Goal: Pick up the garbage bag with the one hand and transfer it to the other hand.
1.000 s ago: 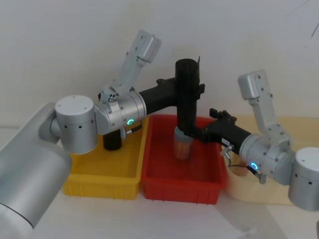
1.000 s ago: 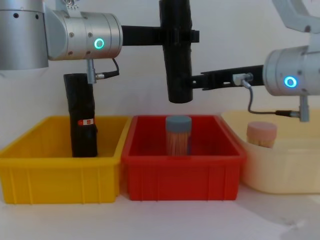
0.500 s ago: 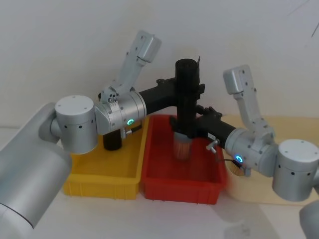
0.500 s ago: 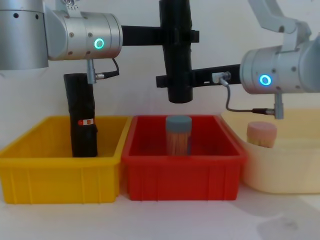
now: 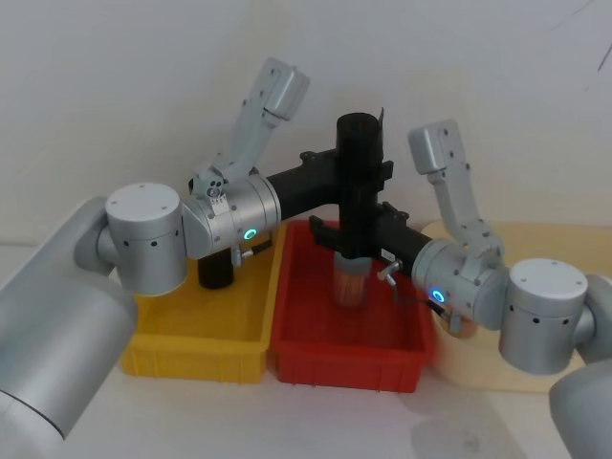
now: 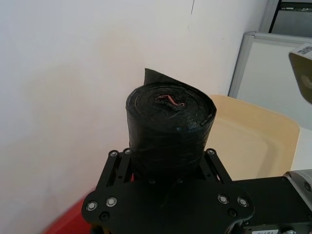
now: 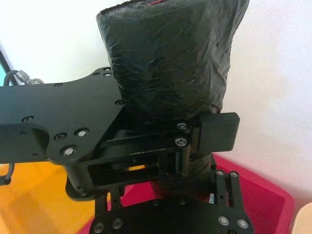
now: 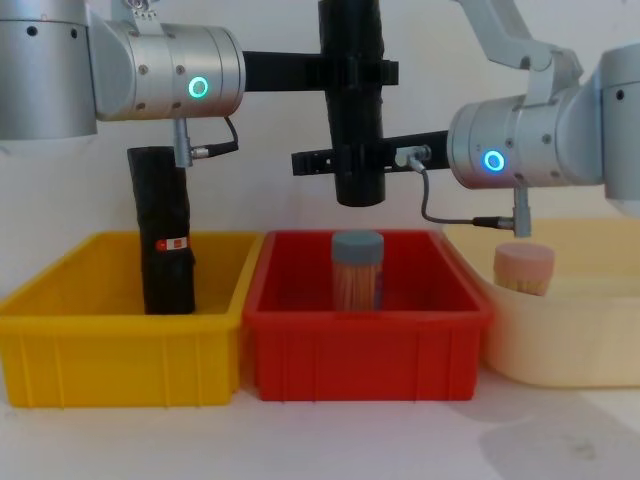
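The garbage bag (image 8: 355,100), a tall black roll of crinkled plastic, is held upright in the air directly above the red bin (image 8: 365,350), clear of its rim. It is clamped around its upper part by the one hand (image 8: 352,70), the left gripper on the arm with the green ring light, which reaches in level from the side of the yellow bin (image 8: 120,350). In the left wrist view the fingers (image 6: 119,168) of this hand are seen pressed against both sides of the garbage bag (image 6: 168,131), with the rolled top end standing above them.

The other hand (image 8: 345,160), the right gripper on the arm with the blue ring light, is set at the lower part of the garbage bag, below the one hand and above the red bin. Its fingers (image 8: 315,160) are seen passing beside the roll, with 1 tip showing on the far side from its arm. Whether these fingers are pressed onto the plastic or merely lie around it cannot be told. In the right wrist view the garbage bag (image 7: 170,63) is seen rising through the black frame of the one hand (image 7: 161,146).

Inside the red bin, directly below the garbage bag, a jar of toothpicks (image 8: 357,270) with a grey-blue lid stands upright. In the yellow bin beside the red bin, a second black roll (image 8: 165,235) with a small red-and-white sticker stands upright. On the other side of the red bin a cream tub (image 8: 560,330) holds a pink-lidded container (image 8: 523,268).
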You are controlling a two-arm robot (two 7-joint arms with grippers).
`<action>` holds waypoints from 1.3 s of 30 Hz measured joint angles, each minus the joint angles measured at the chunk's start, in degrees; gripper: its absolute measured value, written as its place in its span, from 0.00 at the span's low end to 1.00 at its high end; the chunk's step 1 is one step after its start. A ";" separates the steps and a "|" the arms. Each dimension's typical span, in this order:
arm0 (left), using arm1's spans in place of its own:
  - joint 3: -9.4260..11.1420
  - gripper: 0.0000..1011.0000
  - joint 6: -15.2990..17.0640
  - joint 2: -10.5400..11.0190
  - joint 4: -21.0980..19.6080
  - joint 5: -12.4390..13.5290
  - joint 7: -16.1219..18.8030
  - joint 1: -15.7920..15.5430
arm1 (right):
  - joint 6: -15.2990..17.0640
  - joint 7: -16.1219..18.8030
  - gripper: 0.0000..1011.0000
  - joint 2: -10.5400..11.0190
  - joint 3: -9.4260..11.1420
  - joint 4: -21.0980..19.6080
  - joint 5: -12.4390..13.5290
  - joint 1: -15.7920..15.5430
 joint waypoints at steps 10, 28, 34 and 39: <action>-0.01 0.47 0.00 0.00 0.00 0.00 0.01 0.00 | -0.36 -0.37 0.68 -0.76 -0.28 1.63 0.14 0.86; 0.00 0.88 0.00 0.00 0.00 0.00 0.00 0.00 | -0.45 -1.31 0.45 -0.40 -0.44 1.54 0.03 0.81; 0.00 0.99 0.00 0.00 0.00 0.00 0.00 0.00 | -0.18 -2.86 0.45 0.46 0.17 0.57 -0.68 0.11; 0.00 0.99 0.00 0.00 0.00 0.00 0.00 0.00 | 0.37 -4.75 0.45 1.52 1.25 -0.45 -1.42 -0.67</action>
